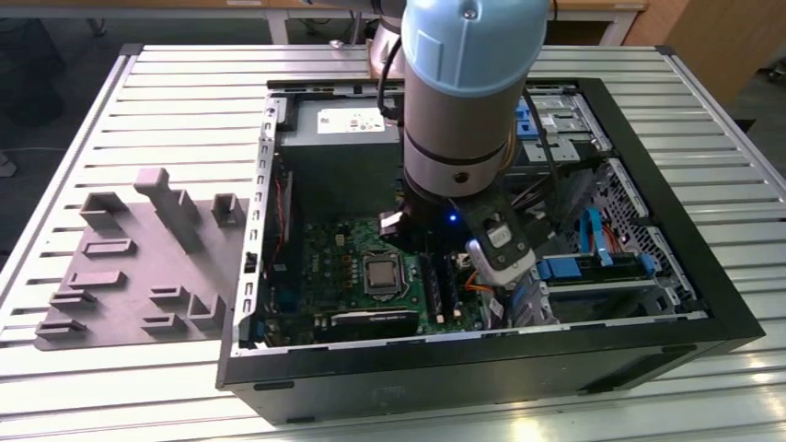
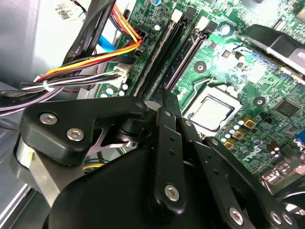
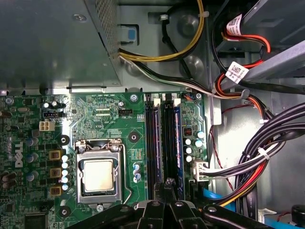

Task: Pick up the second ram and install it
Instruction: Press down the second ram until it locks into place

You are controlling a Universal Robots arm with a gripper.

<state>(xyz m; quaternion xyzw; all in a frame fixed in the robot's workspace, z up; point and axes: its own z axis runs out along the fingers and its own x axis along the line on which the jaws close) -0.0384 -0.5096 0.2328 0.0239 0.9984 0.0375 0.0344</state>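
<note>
One computer case, one motherboard, one grey tray.

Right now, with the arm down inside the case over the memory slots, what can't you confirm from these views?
- Second ram: not identifiable. In the exterior view the arm blocks part of the slot area.
- Slots: whether a stick sits in them is hard to judge in the first wrist view.
</note>
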